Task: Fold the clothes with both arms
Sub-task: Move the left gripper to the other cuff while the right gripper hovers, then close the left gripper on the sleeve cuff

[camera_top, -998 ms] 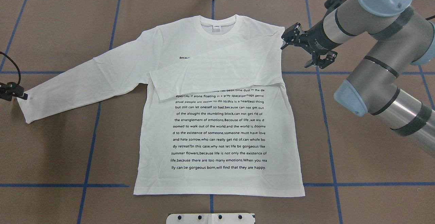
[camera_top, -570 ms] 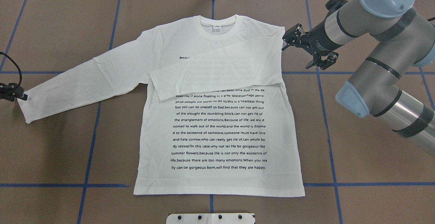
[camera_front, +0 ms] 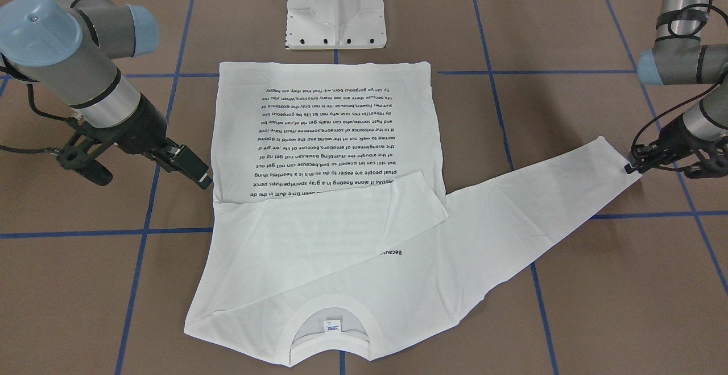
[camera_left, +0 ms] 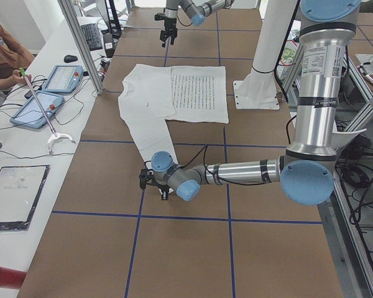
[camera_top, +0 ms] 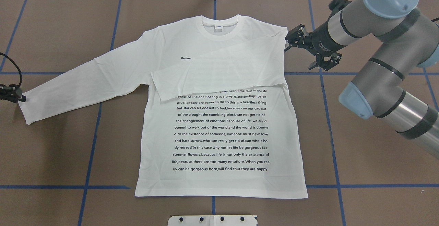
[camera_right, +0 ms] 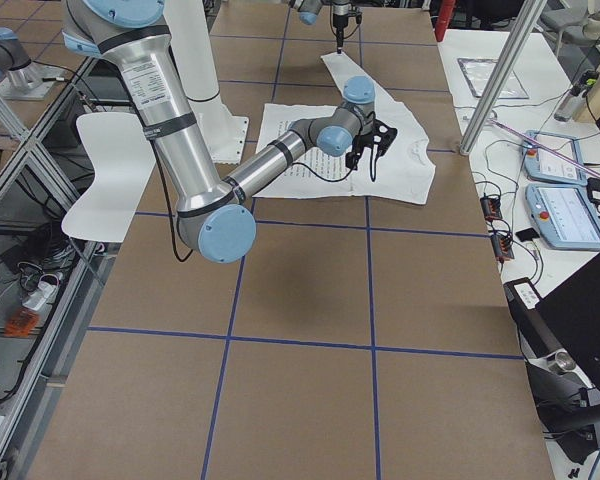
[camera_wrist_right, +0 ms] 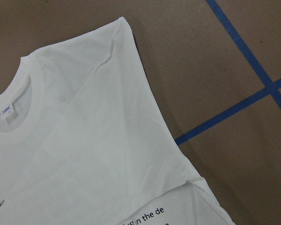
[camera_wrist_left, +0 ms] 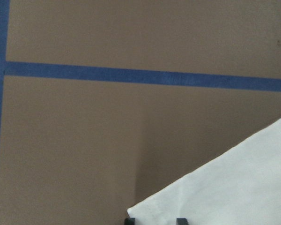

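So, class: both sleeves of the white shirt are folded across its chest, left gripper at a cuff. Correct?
No: only one sleeve is folded across the white shirt; the other sleeve lies stretched out, the left gripper at its cuff. The overhead view shows it.

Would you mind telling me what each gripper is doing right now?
Left gripper: at the sleeve cuff of the T-shirt; whether it grips cannot be told.
Right gripper: open, holding nothing, beside the shoulder.
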### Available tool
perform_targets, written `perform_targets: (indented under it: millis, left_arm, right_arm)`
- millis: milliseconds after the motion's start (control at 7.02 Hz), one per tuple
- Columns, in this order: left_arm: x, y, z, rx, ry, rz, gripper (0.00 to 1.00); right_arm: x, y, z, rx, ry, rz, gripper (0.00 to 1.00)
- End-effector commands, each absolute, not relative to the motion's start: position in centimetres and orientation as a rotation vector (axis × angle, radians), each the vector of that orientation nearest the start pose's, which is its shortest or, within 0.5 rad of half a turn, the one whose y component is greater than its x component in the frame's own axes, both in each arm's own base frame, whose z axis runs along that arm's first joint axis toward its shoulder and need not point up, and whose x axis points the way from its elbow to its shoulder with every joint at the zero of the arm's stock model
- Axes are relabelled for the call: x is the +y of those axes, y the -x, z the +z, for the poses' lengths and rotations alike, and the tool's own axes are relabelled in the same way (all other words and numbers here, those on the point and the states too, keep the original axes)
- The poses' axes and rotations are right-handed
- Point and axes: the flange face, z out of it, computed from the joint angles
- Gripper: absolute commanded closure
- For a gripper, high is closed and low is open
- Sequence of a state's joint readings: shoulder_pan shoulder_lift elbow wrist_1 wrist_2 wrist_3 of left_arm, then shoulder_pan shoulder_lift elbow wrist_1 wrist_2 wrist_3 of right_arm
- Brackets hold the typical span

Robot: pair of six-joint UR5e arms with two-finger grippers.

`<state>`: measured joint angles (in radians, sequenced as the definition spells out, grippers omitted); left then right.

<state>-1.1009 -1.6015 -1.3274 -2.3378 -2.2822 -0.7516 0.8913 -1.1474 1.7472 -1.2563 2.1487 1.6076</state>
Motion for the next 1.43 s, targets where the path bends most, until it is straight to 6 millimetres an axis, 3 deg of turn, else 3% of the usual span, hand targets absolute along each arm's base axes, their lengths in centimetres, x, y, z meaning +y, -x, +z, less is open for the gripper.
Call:
perform_targets:
  millis: [0, 1283]
  left_arm:
    - [-49.51, -17.55, 68.2, 0.87, -0.035, -0.067, 0.59]
    - [-49.39, -17.49, 68.59, 0.867, -0.03, -0.067, 0.63]
  right_arm:
    - [-53.56, 33.14, 29.98, -1.045, 0.122, 0.578, 0.02]
    - [-53.02, 32.61, 29.88, -1.051, 0.12, 0.575, 0.02]
